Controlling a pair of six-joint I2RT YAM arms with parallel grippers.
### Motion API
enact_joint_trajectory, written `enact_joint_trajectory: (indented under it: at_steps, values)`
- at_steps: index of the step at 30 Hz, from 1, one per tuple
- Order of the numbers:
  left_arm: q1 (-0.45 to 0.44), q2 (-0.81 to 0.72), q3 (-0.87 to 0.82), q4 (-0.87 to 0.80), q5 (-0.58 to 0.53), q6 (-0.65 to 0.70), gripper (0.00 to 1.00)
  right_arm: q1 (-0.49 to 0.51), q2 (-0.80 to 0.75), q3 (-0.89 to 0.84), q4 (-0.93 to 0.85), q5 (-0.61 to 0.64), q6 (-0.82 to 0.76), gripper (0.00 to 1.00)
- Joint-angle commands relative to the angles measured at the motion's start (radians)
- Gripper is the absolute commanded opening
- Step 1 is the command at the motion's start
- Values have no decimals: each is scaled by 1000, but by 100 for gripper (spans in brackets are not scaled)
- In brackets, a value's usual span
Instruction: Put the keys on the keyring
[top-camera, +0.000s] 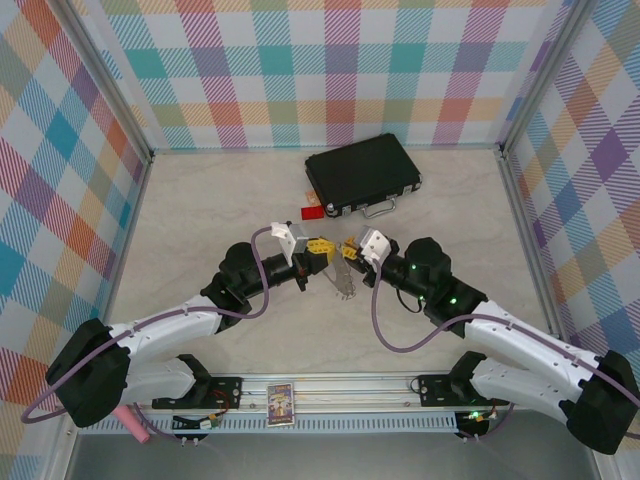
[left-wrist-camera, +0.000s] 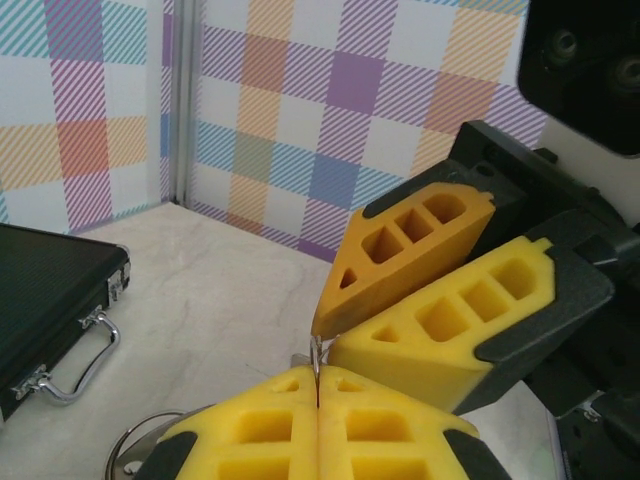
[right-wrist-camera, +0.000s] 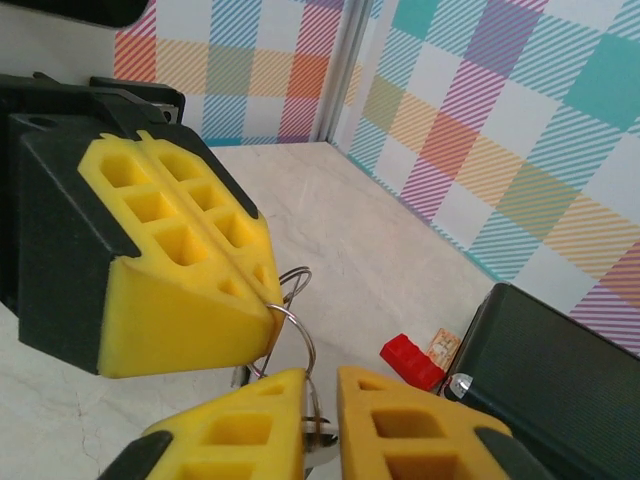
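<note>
Meeting tip to tip at six o'clock of the black case (top-camera: 362, 178), the left gripper (left-wrist-camera: 318, 390) pinches the keyring (right-wrist-camera: 308, 340), the right gripper (right-wrist-camera: 322, 388) nearly closed, hold unclear; opposed tugging could wrench the ring free.

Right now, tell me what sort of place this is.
Likely a robot manipulation test cell: left arm and right arm bolted to a rail at the near edge of the table, plaid panels on metal framing around it, and a black case as prop.
</note>
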Motion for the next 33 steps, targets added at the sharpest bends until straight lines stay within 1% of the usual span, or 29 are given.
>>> enact_joint_trajectory:
  at_steps: [1, 2, 3, 7, 11, 21, 22, 24, 28, 30, 33]
  values:
    - [-6, -28, -2, 71, 30, -16, 0, 6, 4, 27, 5, -21, -19, 12]
    - [-6, -28, -1, 71, 31, -19, 0, 5, 4, 25, 4, -26, -19, 10]
    - [-6, -27, -1, 71, 31, -20, 0, 5, 4, 26, -1, -33, -21, 6]
    - [-6, -20, -1, 91, 27, -35, 0, 6, -2, 20, -11, -70, -15, 0]
    - [-7, -5, -2, 140, 36, -61, 0, 5, -10, 7, -12, -121, -2, 0]
    - [-7, 37, 1, 199, 41, -89, 0, 5, -17, -24, 18, -152, 60, 0]
    - [-6, 41, 2, 203, 44, -92, 0, 6, -16, -24, 17, -155, 66, 2]
    - [-7, 45, 2, 206, 46, -92, 0, 5, -19, -23, 16, -140, 81, 12]
    - [-7, 43, -3, 204, 39, -91, 0, 3, -54, -10, -24, -64, 141, 19]
    - [-6, 50, -2, 208, 40, -93, 0, -6, -74, -7, -42, -64, 170, 24]
    - [-6, 66, -2, 231, 43, -102, 0, -31, -101, -10, -45, -88, 217, 27]
